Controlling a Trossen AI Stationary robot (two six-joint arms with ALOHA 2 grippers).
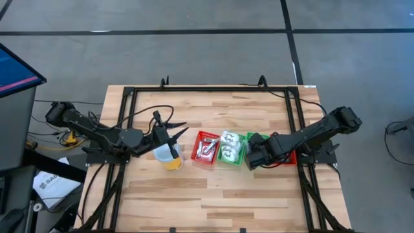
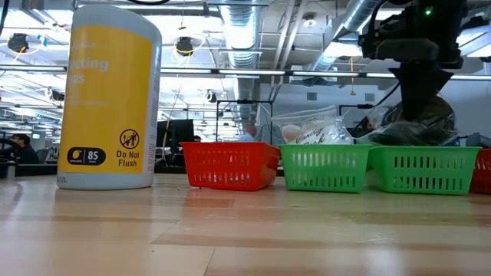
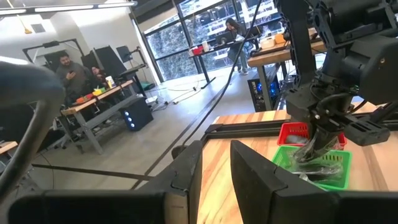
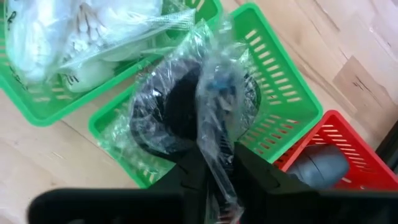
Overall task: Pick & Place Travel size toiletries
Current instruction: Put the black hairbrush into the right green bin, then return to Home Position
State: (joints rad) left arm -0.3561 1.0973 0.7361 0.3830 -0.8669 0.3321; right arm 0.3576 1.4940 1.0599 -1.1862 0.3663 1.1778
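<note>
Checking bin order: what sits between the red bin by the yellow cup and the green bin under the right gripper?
High view: a green bin of white packets sits between the red bin and the green bin under the right gripper.

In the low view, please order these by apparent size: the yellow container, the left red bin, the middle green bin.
1. Yellow container, clearly largest, though it may stand nearer the camera.
2. Left red bin and middle green bin: they look alike, so no ranking.
</note>
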